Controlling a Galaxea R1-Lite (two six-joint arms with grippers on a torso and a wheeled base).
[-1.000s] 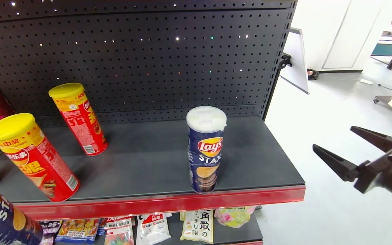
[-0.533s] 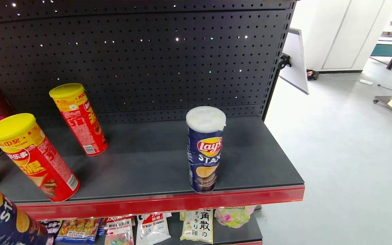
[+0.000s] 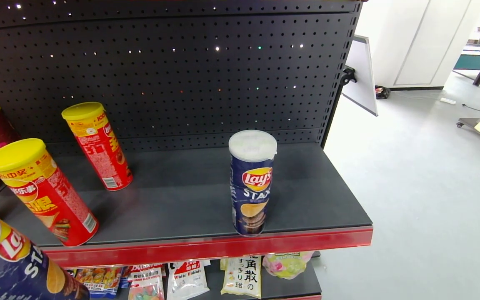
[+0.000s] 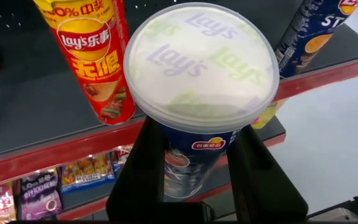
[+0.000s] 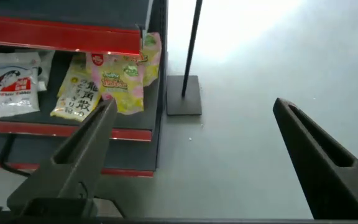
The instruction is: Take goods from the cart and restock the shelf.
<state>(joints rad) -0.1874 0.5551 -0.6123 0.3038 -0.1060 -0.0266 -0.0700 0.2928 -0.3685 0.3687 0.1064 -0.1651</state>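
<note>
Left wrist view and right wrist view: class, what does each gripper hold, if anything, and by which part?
The left gripper grips the blue chip can by its body, just under the lid. The right gripper is open and holds nothing.

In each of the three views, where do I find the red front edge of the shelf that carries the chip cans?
Head view: the red front edge runs across the lower part, under the standing blue can.
Left wrist view: the edge passes behind the held blue can, under the red can.
Right wrist view: the edge runs over the snack bags.
Shared landmark: the snack bags lying just beneath it.
</note>
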